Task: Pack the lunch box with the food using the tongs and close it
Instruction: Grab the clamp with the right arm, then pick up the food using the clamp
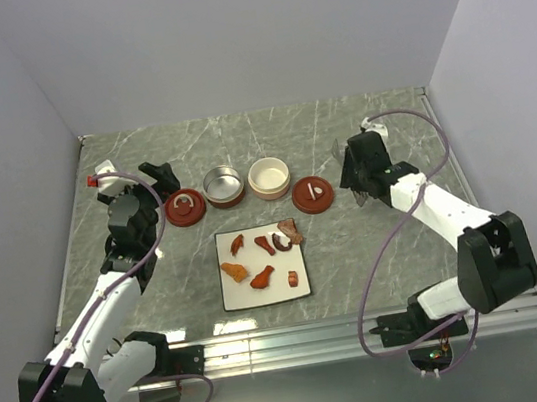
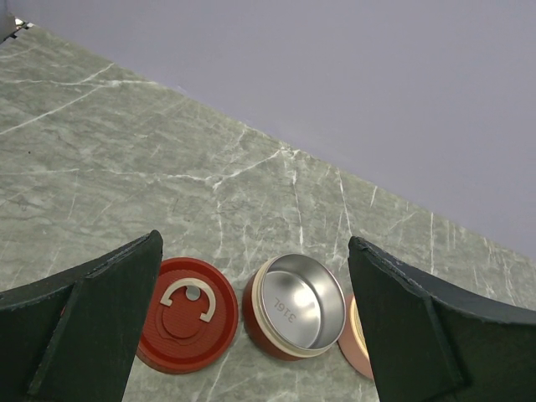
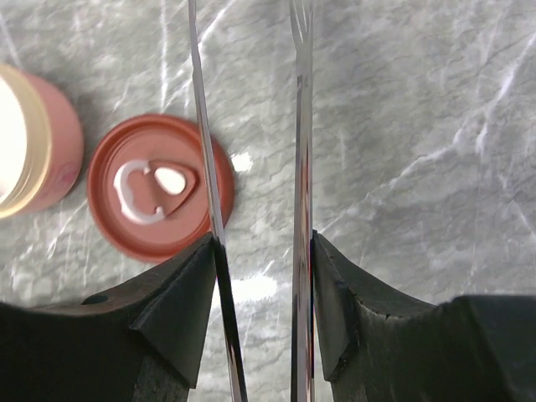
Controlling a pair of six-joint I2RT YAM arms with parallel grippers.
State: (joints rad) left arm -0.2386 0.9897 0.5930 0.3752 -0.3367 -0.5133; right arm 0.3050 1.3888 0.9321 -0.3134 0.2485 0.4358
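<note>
Grey marble table [image 1: 376,245]: right gripper [image 3: 264,251] squeezes both arms of thin silver metal tongs [image 3: 300,167], probably springy and slippery; left gripper [image 2: 254,251] is wide open, empty.

The tongs [image 3: 301,126] run off the top and bottom edges of the right wrist view, so neither end shows, ahead of the right pincer [image 3: 264,243] or behind it. Left of that pincer, one tong arm and a finger cover part of the red lid [image 3: 151,188]. Farther left, the pink container [image 3: 50,142] is cut by the frame. The right finger of the left pincer [image 2: 254,243] hides most of that container, and its left finger hides the rim of the dark red lid [image 2: 186,314]. From above, the food [image 1: 262,278] pieces are too small to identify.
</note>
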